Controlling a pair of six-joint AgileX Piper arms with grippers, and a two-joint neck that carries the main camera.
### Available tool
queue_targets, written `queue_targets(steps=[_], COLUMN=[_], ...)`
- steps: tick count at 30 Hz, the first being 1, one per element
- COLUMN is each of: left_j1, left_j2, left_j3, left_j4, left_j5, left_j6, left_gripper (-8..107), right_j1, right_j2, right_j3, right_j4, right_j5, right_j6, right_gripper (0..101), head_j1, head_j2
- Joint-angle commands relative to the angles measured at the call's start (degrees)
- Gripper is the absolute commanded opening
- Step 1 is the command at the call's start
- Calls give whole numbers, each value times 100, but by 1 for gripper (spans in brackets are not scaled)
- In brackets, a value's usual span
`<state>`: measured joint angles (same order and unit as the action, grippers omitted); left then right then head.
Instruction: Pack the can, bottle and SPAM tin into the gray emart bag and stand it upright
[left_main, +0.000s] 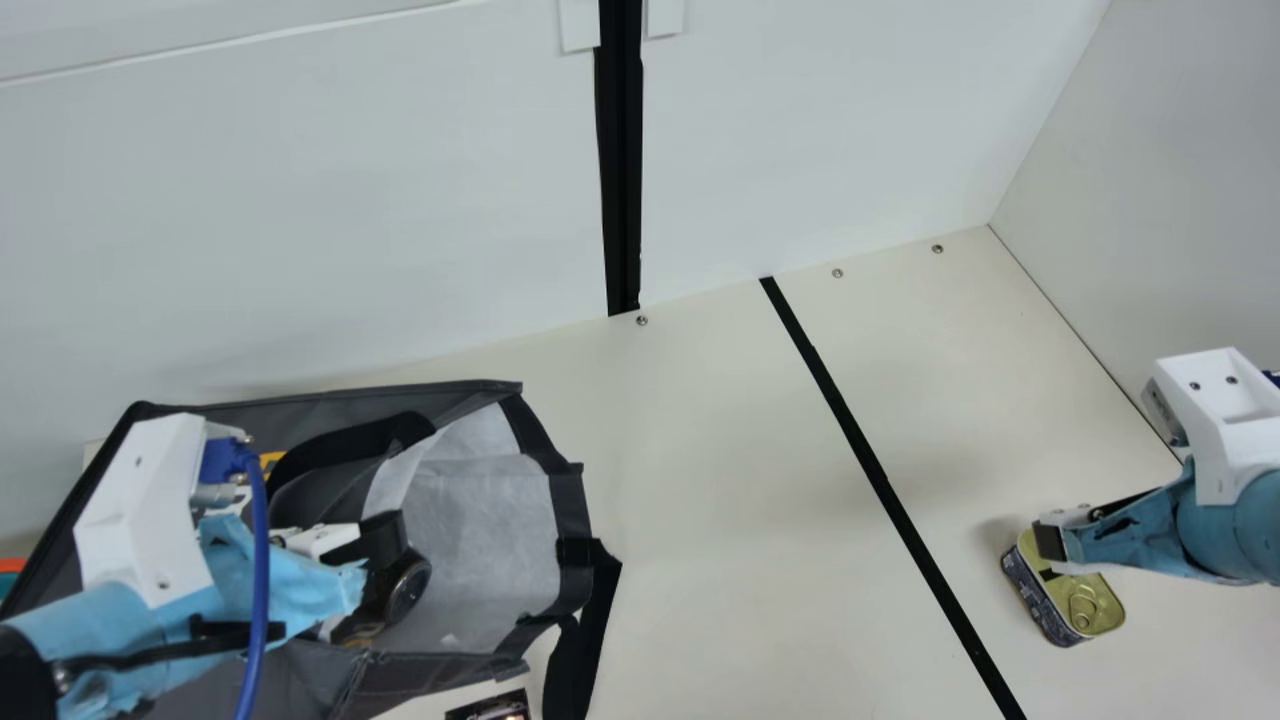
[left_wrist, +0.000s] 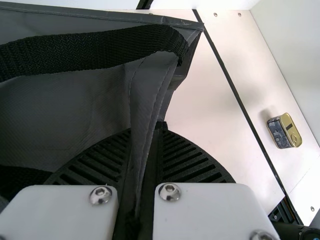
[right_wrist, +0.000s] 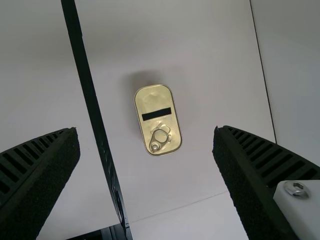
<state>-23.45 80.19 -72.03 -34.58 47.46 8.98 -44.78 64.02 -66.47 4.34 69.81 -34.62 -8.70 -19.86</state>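
Apparently the next job was lifting the SPAM tin, while the gray bag (left_main: 480, 520) lay with its mouth toward the middle of the cream table (left_main: 700, 500). At that mouth, a dark round end (left_main: 408, 590) could not be identified. The left gripper (left_wrist: 146, 131) was closed on a fold of the bag's fabric; a steady pinch there would best keep the opening spread. The right gripper (right_wrist: 145, 131) stood wide open, empty, above the SPAM tin (right_wrist: 159, 120), which sat lid up beside the black stripe (right_wrist: 91, 102). Its fingers flanked the long sides, so a small twist to square them, then a level descent and an even squeeze across the narrow width, seemed wisest. The pull ring (right_wrist: 160, 136) was better left clear of the pads, lest it snag.
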Motion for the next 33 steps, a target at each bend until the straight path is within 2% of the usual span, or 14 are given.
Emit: queue_targets(steps=[1,17,33], left_j1=[0,0,0], left_j2=[0,0,0], left_j3=[0,0,0], left_j4=[0,0,0], left_j5=[0,0,0], left_j6=[0,0,0], left_gripper=[-8,-8,-8], right_j1=[-71,-607,-880], right_j2=[49,562,1131], right_j3=[14,89,133], right_j4=[47,241,337], right_j5=[9,9,9], right_j6=[-172,-1059,-1604], right_gripper=[95,95,95], head_j1=[-130,-130,-130], head_j2=[-14,-14,-14])
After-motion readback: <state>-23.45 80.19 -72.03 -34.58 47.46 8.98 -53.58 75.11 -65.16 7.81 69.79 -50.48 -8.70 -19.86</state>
